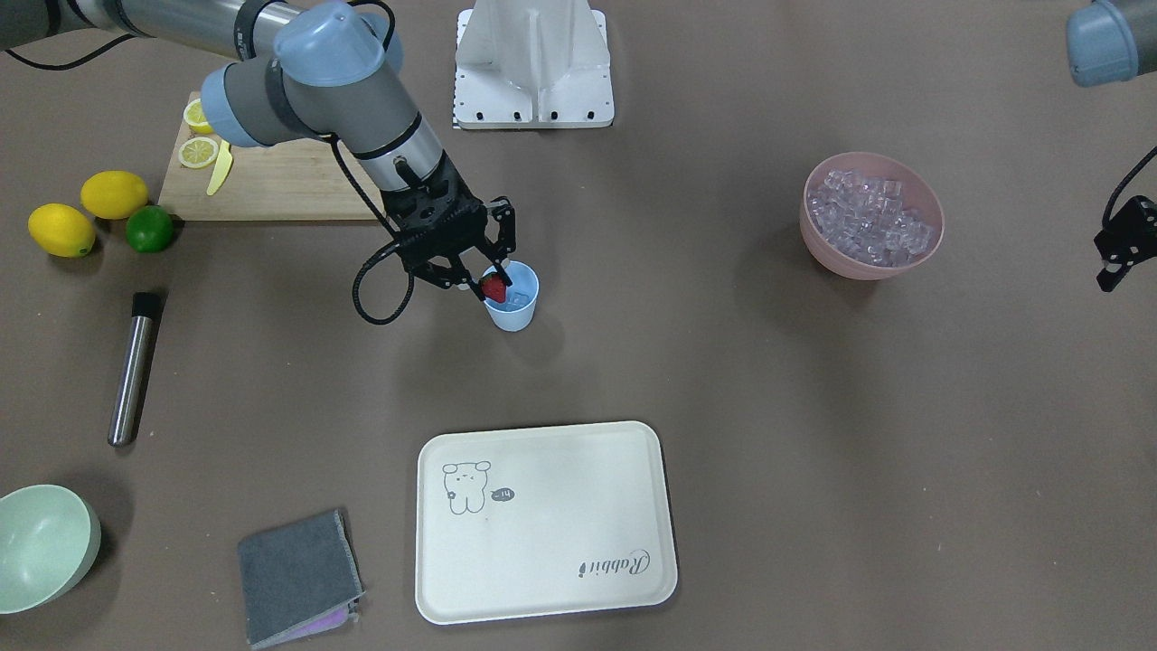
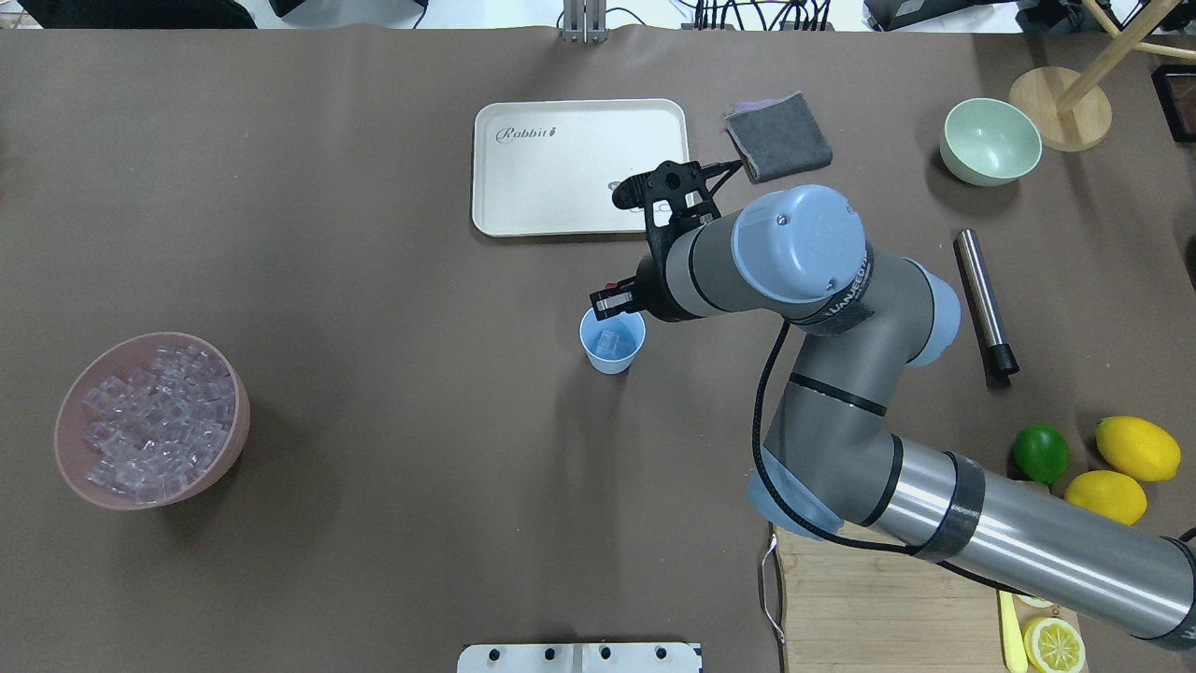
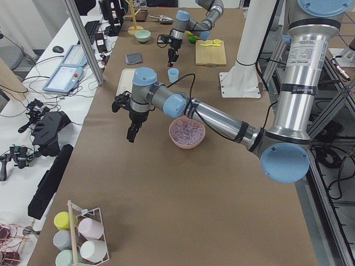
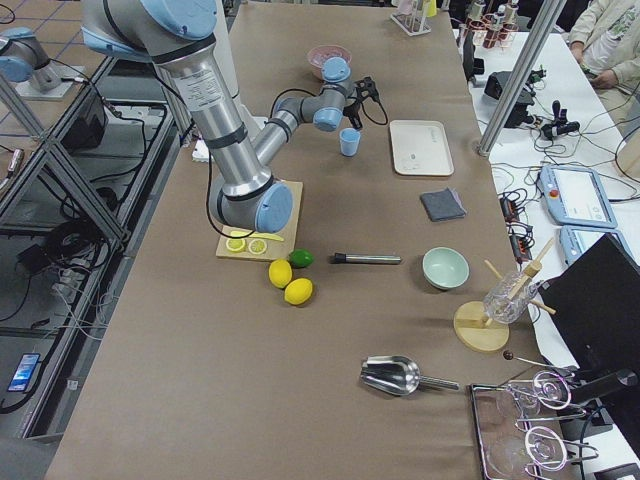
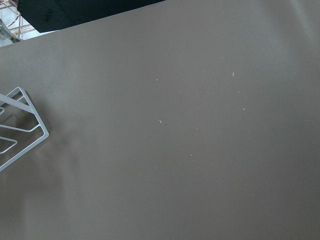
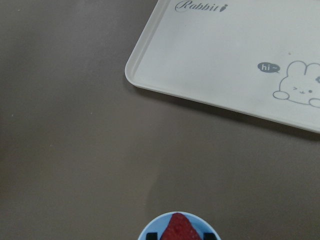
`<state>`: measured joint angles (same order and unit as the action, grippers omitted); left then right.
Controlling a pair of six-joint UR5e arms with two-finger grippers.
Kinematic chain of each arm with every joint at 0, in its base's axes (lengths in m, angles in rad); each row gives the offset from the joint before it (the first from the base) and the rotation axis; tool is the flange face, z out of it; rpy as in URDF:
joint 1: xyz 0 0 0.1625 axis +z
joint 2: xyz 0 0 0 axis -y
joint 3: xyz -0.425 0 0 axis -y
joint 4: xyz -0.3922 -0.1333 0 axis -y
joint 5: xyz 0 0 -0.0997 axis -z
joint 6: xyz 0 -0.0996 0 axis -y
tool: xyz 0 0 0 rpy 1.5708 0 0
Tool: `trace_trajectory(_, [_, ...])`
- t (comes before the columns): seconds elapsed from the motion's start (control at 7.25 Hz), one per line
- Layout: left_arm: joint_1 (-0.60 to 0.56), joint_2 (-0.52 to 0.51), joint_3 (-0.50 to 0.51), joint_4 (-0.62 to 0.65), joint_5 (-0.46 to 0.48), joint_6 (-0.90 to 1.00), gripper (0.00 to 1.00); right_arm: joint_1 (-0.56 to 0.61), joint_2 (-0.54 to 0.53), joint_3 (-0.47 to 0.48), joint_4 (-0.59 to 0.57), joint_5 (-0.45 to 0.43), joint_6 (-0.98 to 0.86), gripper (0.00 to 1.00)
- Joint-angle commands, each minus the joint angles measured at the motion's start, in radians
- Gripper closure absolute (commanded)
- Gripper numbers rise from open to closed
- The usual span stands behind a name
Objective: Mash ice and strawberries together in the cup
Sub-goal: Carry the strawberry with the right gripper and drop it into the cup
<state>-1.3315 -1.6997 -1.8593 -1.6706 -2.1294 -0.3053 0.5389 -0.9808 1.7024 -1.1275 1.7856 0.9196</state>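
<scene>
Printed in dark cursive near one corner of the cream tray (image 6: 225,50): the word "Rabbit" (image 6: 200,6), upside down in the front-facing view. Toward the diagonally opposite corner, "hi~" in white inside a small grey speech bubble (image 6: 268,67), just beside a line-drawn bunny (image 6: 300,90). On a dark band (image 2: 846,294) round a joint of the right arm, pale lettering, too small to read. Nothing else legible.
</scene>
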Motion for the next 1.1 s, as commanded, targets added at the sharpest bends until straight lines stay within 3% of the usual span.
trace_trajectory(0.0, [-0.006, 0.002, 0.003, 0.0, -0.001, 0.002, 0.02, -0.031, -0.002, -0.003, 0.0, -0.018, 0.004, 1.0])
trace_trajectory(0.14, [-0.006, 0.002, 0.003, 0.0, -0.001, 0.002, 0.02, -0.034, -0.007, -0.003, 0.0, -0.018, 0.004, 1.0])
trace_trajectory(0.28, [-0.006, 0.002, 0.003, 0.0, -0.001, 0.002, 0.02, -0.034, -0.009, -0.003, 0.0, -0.018, 0.005, 0.34])
trace_trajectory(0.41, [-0.006, 0.0, 0.003, 0.0, 0.0, 0.002, 0.02, -0.031, -0.01, 0.0, 0.0, -0.02, 0.007, 0.01])
trace_trajectory(0.83, [-0.015, 0.0, 0.006, 0.0, 0.0, 0.003, 0.02, 0.042, -0.012, 0.012, -0.038, 0.029, 0.005, 0.0])
trace_trajectory(0.96, [-0.035, 0.0, 0.018, 0.0, 0.0, 0.035, 0.02, 0.14, -0.01, 0.046, -0.17, 0.16, -0.007, 0.0])
